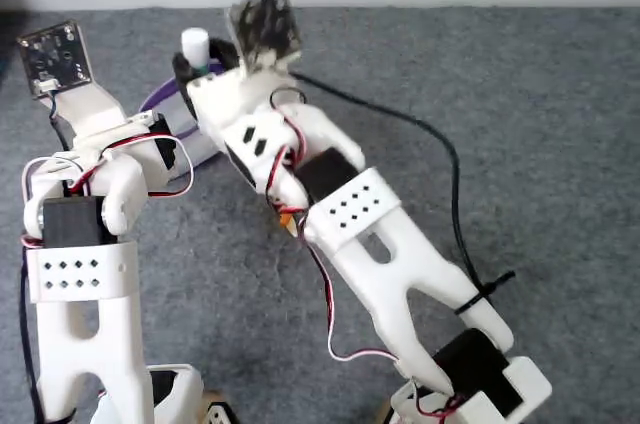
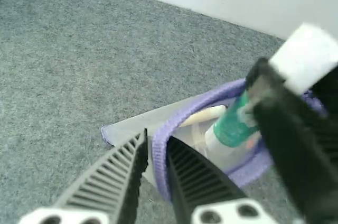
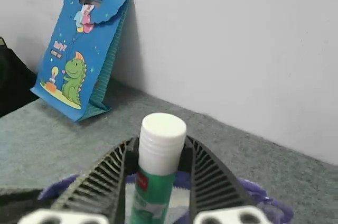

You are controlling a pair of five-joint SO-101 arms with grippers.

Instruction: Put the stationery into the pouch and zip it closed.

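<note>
A glue stick (image 3: pixel 160 129) with a white cap and green body stands upright between the fingers of my right gripper (image 3: pixel 159 152), which is shut on it. In the left wrist view the glue stick (image 2: pixel 235 121) dips bottom-first into the mouth of the clear pouch (image 2: pixel 132 126) with a purple rim. My left gripper (image 2: pixel 155 145) is shut on that purple rim at the pouch's near edge. A cream, pen-like item (image 2: pixel 203 115) lies inside the pouch. From above, the glue stick's cap (image 1: pixel 195 44) rises over the pouch (image 1: pixel 160 96), which the arms mostly hide.
A blue paper gift bag (image 3: pixel 79 60) with a dinosaur stands against the white wall behind the pouch. A black cable (image 1: pixel 440 149) trails over the grey carpeted table on the right. Open carpet lies to the right of the arms.
</note>
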